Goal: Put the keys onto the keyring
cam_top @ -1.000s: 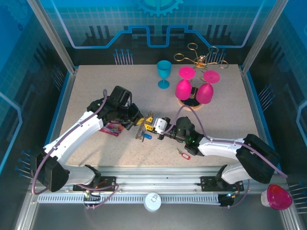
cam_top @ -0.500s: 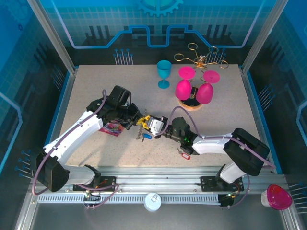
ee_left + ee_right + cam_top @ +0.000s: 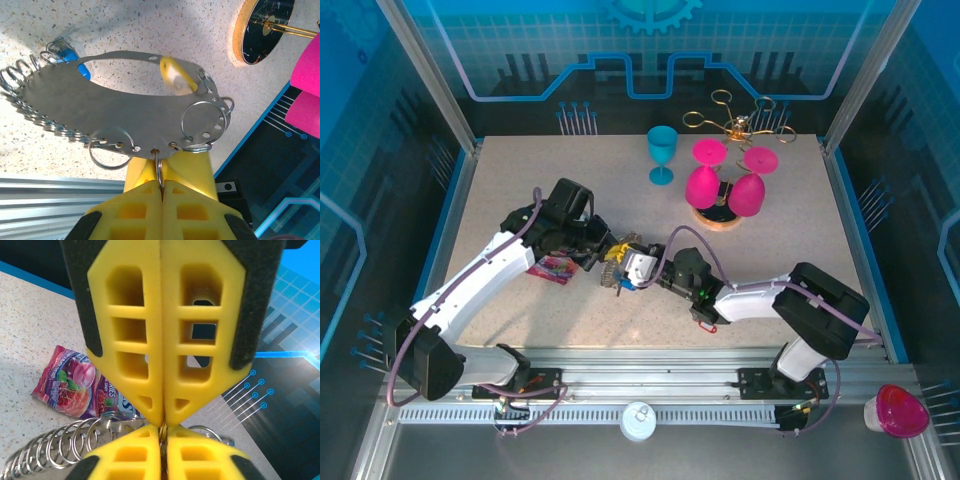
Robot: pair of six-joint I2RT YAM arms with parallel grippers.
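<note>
Keyring (image 3: 100, 107), over the table (image 3: 520, 180) between both arms, clamped at its rim by the left gripper (image 3: 161, 184). The right gripper (image 3: 162, 421), fingers pressed together, meets it tip to tip. A yellow-headed key (image 3: 176, 76) is visible through the loop.

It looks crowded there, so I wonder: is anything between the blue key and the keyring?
Nothing visible. The blue key hangs on the keyring, which the left end effector holds by a small ring.

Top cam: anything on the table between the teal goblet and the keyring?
No. In the top view the table between the teal goblet and the keyring is bare. The pink goblets stand off to one side.
</note>
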